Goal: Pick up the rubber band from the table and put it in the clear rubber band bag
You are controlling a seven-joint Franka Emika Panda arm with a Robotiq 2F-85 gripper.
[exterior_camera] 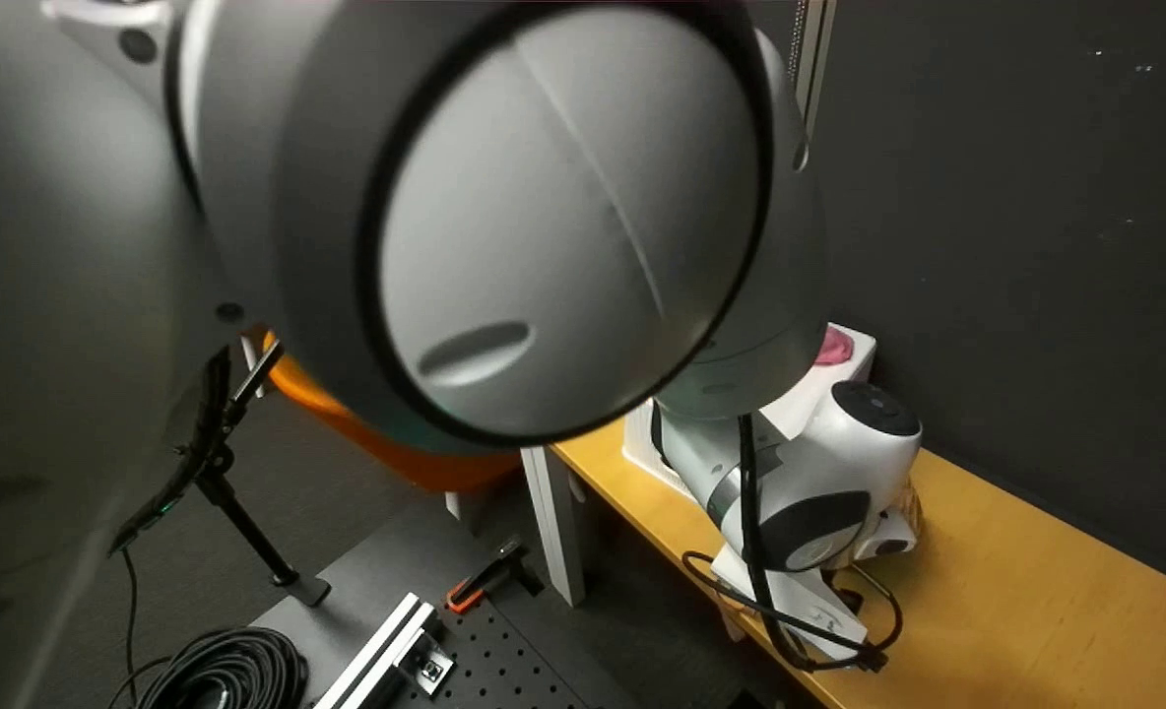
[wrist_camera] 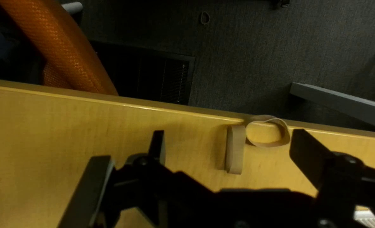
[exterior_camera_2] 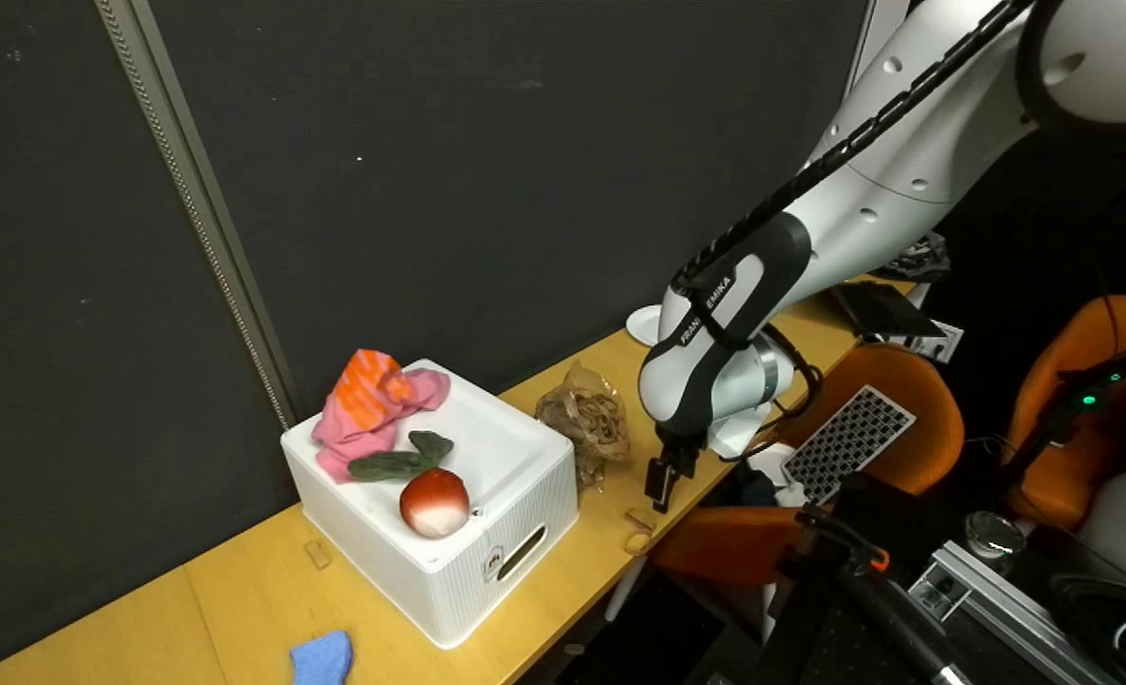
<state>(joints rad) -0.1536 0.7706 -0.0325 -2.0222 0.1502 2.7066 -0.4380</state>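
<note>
Two tan rubber bands lie at the table's front edge in the wrist view: a narrow band on its side [wrist_camera: 237,150] and a round loop [wrist_camera: 285,137] that reaches the edge. They also show in an exterior view, the narrow band [exterior_camera_2: 637,519] beside the loop [exterior_camera_2: 636,545]. My gripper [wrist_camera: 228,131] is open and empty; both bands appear between its fingers. In an exterior view the gripper [exterior_camera_2: 660,487] points down just beside the bands; its height is hard to tell. The clear rubber band bag [exterior_camera_2: 584,419], lumpy and brown, stands on the table [exterior_camera_2: 563,580] between gripper and white box.
The white box [exterior_camera_2: 534,466] carries pink-orange cloth [exterior_camera_2: 363,409], green cloth [exterior_camera_2: 401,463] and a red-white ball [exterior_camera_2: 435,504]. A further band [exterior_camera_2: 317,555] and blue cloth [exterior_camera_2: 322,658] lie beyond it. Orange chairs [exterior_camera_2: 734,547] stand below the front edge; a dark wall runs behind.
</note>
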